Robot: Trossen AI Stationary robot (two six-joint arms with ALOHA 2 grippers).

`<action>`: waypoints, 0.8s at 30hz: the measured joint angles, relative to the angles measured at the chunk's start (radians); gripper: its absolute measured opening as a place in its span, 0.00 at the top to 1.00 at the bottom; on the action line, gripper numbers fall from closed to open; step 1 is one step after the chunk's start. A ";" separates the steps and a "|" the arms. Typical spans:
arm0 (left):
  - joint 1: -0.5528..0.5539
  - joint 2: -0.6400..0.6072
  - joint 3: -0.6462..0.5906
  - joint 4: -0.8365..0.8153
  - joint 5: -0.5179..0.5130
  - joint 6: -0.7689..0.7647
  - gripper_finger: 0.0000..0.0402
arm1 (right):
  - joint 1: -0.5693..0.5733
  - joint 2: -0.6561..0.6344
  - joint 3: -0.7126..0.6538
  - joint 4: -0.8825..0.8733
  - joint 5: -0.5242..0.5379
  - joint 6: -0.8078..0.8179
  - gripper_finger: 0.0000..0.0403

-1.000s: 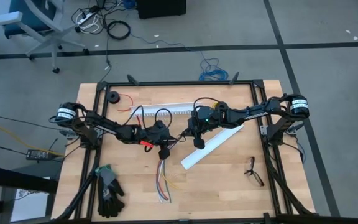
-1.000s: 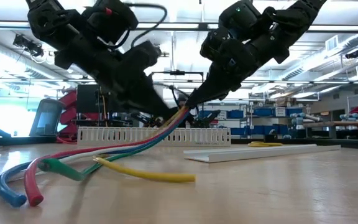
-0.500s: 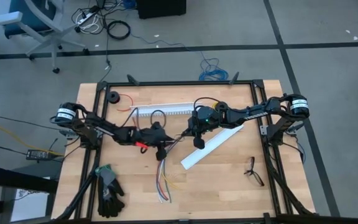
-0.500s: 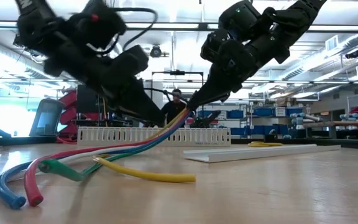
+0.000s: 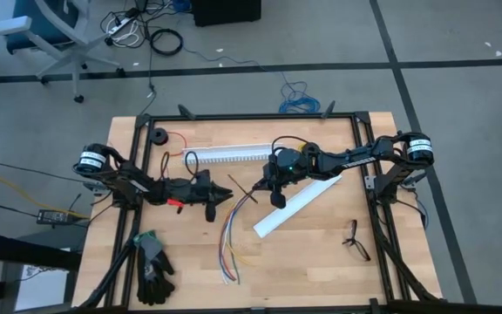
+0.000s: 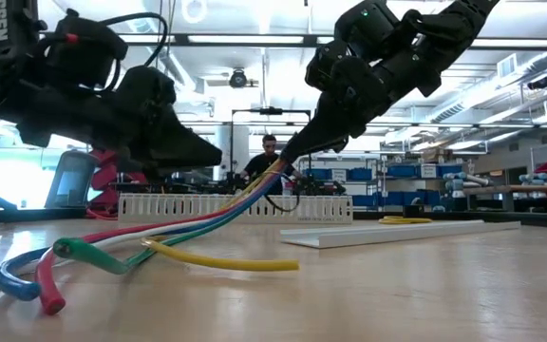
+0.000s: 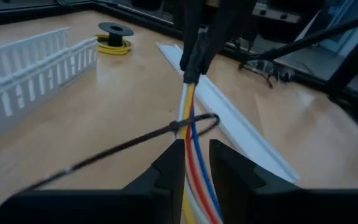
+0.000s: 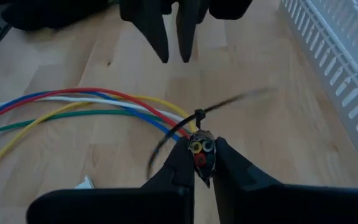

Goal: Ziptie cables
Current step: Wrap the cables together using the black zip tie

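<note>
Both arms low, reaching in from opposite side edges of tabletop, meeting near centre.

Right arm: stretched from right edge, elbow nearly straight, wrist pitched down. Right gripper (image 5: 262,186) off surface, fingers (image 8: 180,163) pinched tight on raised end of cables (image 8: 199,149).

Left arm: extended from left edge, forearm roughly level. Left gripper (image 5: 223,194) pointing at right gripper, apart from it. Fingers (image 7: 174,155) slightly parted, narrow gap, gripping nothing; wires run through gap in left wrist view.
</note>
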 joint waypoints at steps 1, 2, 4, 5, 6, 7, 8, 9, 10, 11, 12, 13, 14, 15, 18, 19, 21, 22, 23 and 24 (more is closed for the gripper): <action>0.000 0.000 0.007 0.000 0.000 -0.007 0.79 | 0.000 0.000 0.000 0.001 0.000 0.000 0.95; 0.000 0.000 0.013 0.001 -0.002 -0.021 0.79 | 0.000 0.000 0.000 0.001 0.000 0.002 0.95; 0.000 0.000 0.023 0.001 -0.010 -0.078 0.79 | 0.000 0.000 0.000 0.003 0.001 0.015 0.95; 0.000 0.000 0.026 0.001 -0.017 -0.114 0.79 | 0.000 0.000 0.000 0.003 0.005 0.016 0.95; 0.000 0.000 0.027 0.001 -0.026 -0.154 0.79 | 0.002 0.000 0.000 0.003 0.008 0.016 0.95; 0.000 0.000 0.027 0.001 -0.037 -0.197 0.79 | 0.004 0.000 0.000 0.003 0.009 0.016 0.95; 0.000 0.000 0.027 -0.006 -0.056 -0.242 0.79 | 0.005 0.000 0.000 0.004 0.011 0.016 0.95; 0.000 0.000 0.027 -0.017 -0.076 -0.285 0.79 | 0.006 0.000 0.000 0.004 0.011 0.016 0.95; 0.000 0.000 0.027 -0.031 -0.095 -0.320 0.79 | 0.009 0.000 0.000 0.004 0.012 0.016 0.95; 0.000 0.000 0.027 -0.051 -0.112 -0.352 0.79 | 0.011 0.000 0.000 0.004 0.013 0.016 0.95; 0.001 0.000 0.027 -0.070 -0.127 -0.384 0.79 | 0.014 0.000 0.000 0.004 0.013 0.016 0.95; 0.002 0.000 0.027 -0.087 -0.134 -0.413 0.79 | 0.017 0.000 0.000 0.005 0.015 0.016 0.95; 0.004 0.000 0.027 -0.100 -0.135 -0.438 0.79 | 0.021 0.000 0.000 0.005 0.022 0.016 0.95; 0.008 0.000 0.027 -0.106 -0.135 -0.459 0.79 | 0.025 0.000 0.000 0.005 0.034 0.015 0.95; 0.019 0.000 0.027 -0.115 -0.128 -0.520 0.79 | 0.031 0.000 0.000 0.005 0.050 0.006 0.94; 0.024 0.000 0.027 -0.117 -0.114 -0.533 0.79 | 0.031 0.000 0.000 0.005 0.055 0.003 0.94; 0.032 0.000 0.027 -0.121 -0.089 -0.552 0.79 | 0.034 0.000 0.000 0.005 0.057 -0.004 0.95; 0.035 0.000 0.027 -0.124 -0.077 -0.557 0.79 | 0.035 0.000 0.000 0.006 0.058 -0.005 0.95; 0.038 0.000 0.027 -0.130 -0.070 -0.561 0.79 | 0.036 0.000 0.000 0.006 0.059 -0.005 0.95; 0.042 0.000 0.027 -0.136 -0.061 -0.571 0.79 | 0.038 0.000 0.000 0.006 0.060 -0.008 0.95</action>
